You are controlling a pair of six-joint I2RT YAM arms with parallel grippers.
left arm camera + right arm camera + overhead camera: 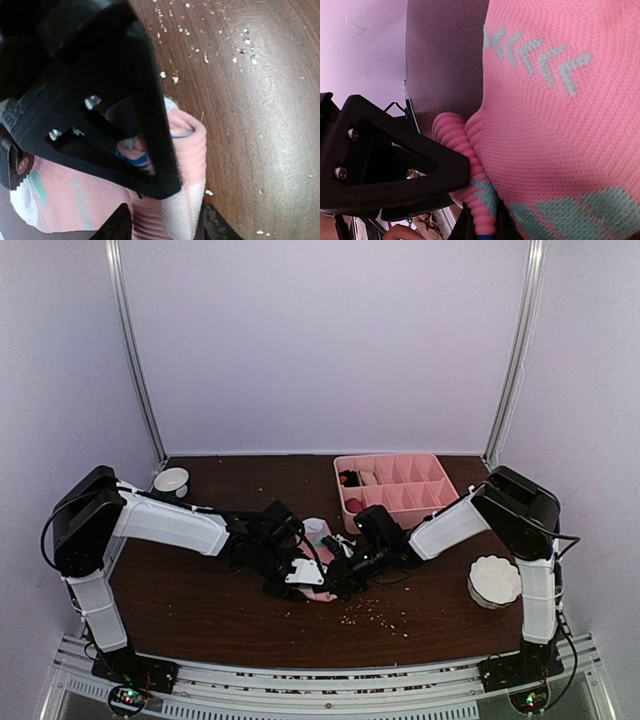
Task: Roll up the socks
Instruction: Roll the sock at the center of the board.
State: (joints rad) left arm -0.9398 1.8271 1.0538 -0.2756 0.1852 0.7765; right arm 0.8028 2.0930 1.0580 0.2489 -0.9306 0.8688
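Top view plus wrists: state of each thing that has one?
pink sock: bunched up, held by the right gripper.
left gripper: half open, closing on pink sock.
right gripper: shut on the ribbed cuff of the pink sock.
pink tray: upright, dark items in its left-end compartments.
small bowl: upright.
scalloped bowl: upright.

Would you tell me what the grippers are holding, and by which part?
The right gripper alone pinches the pink sock at its ribbed cuff.
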